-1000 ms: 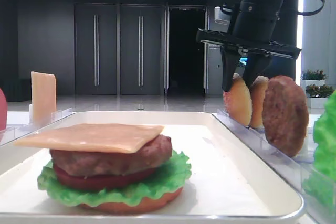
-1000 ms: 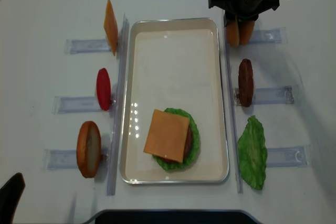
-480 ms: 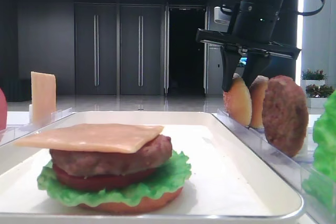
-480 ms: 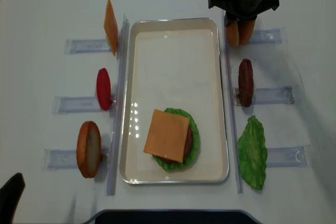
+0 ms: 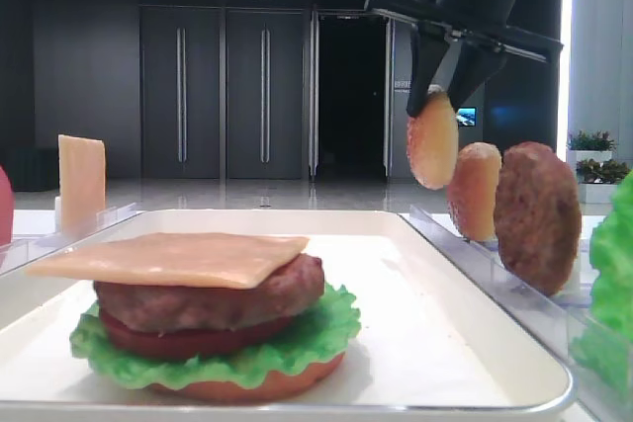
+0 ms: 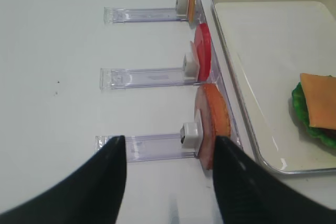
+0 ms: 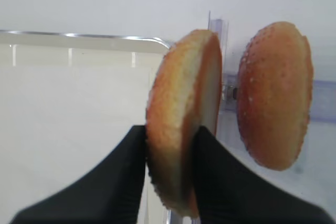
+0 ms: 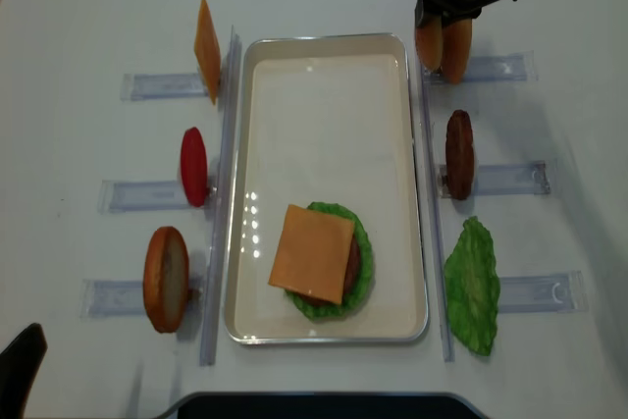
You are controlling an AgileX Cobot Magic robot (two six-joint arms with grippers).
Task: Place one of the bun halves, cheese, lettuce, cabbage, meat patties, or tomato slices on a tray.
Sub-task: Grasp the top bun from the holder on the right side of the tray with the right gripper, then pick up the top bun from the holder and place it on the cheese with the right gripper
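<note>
Bun half lifted edge-up, clear of its rack, at the tray's one o'clock corner

The right hand (image 7: 170, 145) pinches one bun half (image 7: 181, 119) upright for carrying over the tray (image 8: 324, 85), which holds one stacked burger (image 8: 319, 260). Two more bun halves stay racked. The left hand (image 6: 168, 174) is open, holding nothing.

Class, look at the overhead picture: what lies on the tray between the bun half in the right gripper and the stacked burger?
Nothing: in the overhead view the tray is bare between the held bun half and the stacked burger.
</note>
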